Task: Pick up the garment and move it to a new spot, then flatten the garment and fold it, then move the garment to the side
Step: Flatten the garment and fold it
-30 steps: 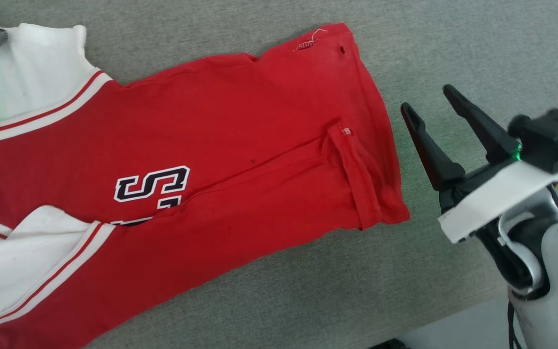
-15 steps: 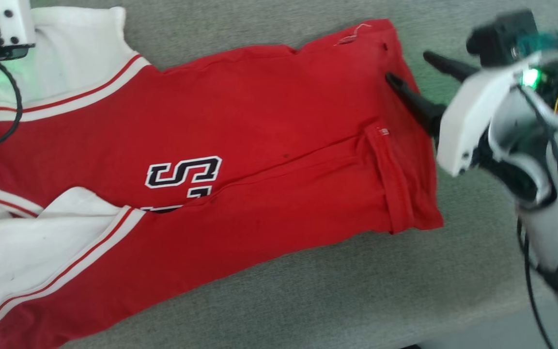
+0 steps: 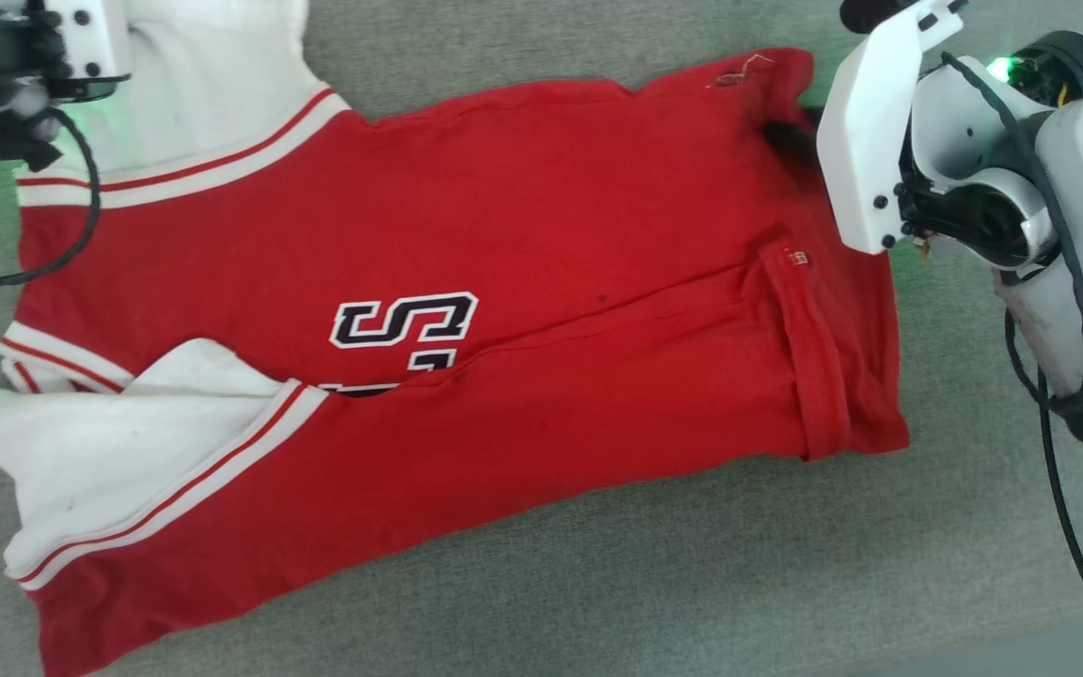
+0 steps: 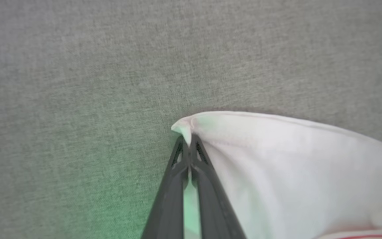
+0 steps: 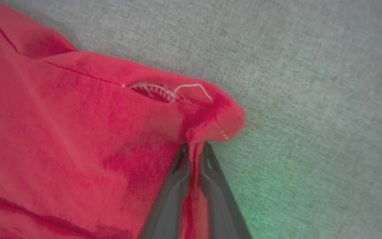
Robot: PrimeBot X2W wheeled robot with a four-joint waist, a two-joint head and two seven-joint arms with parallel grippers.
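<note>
The right claw (image 5: 194, 147) had swung in from the side and pinched the red corner of the garment (image 3: 523, 216). The left claw (image 4: 187, 141) was shut tight on a white corner. The garment lay on the counter (image 3: 692, 583), stretched long from one claw to the other.

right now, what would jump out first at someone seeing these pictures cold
A bright red soft fabric garment with white end panels lies spread across the grey woven surface, with a black-and-white letter print near its middle. The left gripper is pinched shut on a white corner at the head view's upper left. The right gripper is pinched on a red corner at the upper right.
</note>
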